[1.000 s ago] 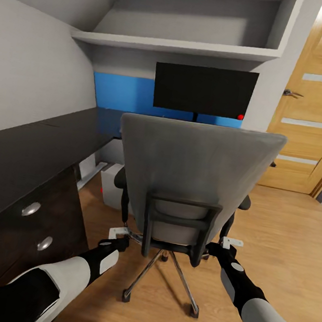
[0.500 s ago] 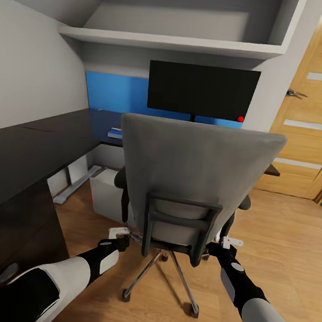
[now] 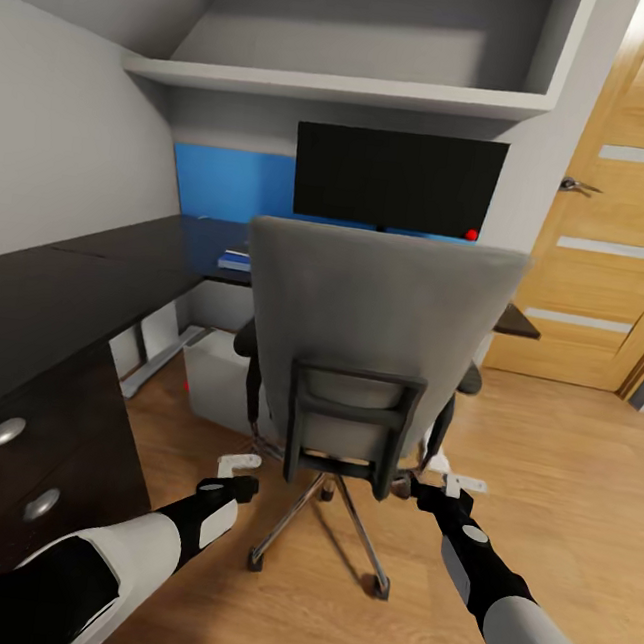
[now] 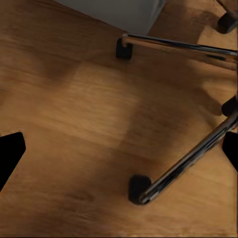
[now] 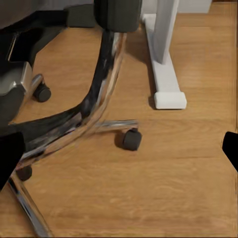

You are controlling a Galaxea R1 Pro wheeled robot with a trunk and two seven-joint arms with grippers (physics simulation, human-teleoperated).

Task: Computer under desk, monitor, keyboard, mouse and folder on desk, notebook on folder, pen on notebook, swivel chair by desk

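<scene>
The swivel chair stands in front of us with its grey back toward us and its seat facing the table, so it points straight at the monitor. Its long axis is upright, from the chrome wheeled base on the wooden floor to the top of the backrest, and it looks level, not tipped. The chair is near the table but not yet tucked in (a gap of floor shows between them).

We judge the step in hand to be rolling the chair up beside the table. To do it well, we would push evenly on both sides, low on the seat frame, so the chair rolls straight and does not spin or tilt.

The left claw sits just short of the chair's base on the left side; its wrist view shows dark fingertips spread wide over bare floor and chrome legs, so it is released and grasps nothing. The right claw is beside the seat frame on the right, also spread apart with nothing between its fingers.

The computer stands on the floor under the table, left of the chair. A blue folder lies on the table behind the chair. A wooden door is at right.
</scene>
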